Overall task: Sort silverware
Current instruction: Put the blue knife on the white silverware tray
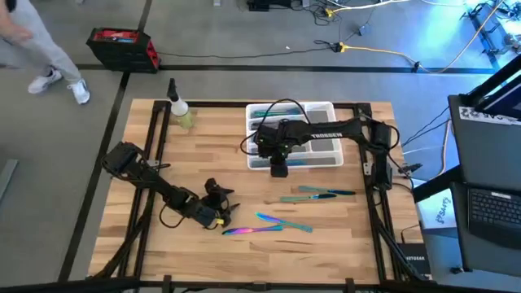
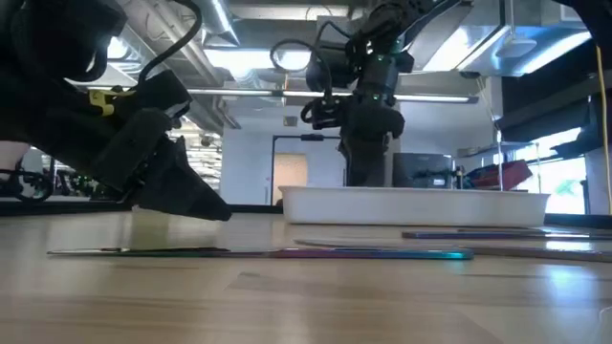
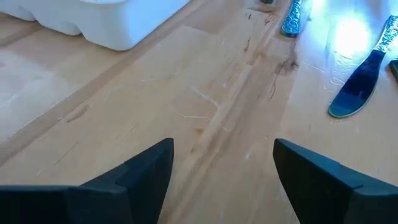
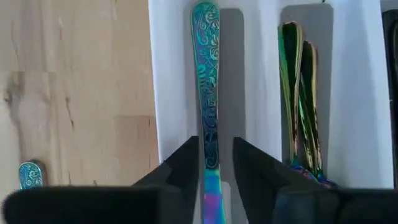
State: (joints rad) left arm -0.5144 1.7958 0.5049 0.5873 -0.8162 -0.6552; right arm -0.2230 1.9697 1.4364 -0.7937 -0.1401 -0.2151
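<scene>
right fingers (image 4: 216,177) are open over a rainbow utensil (image 4: 206,81) in the tray (image 4: 171,74).

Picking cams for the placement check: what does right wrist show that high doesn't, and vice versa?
Right wrist only: the right end effector open over an engraved rainbow handle in a tray slot, with more pieces in the next slot. High only: the left end effector open above the table, loose silverware on the wood, and the spray bottle. Both: the white tray and the wooden table.
</scene>
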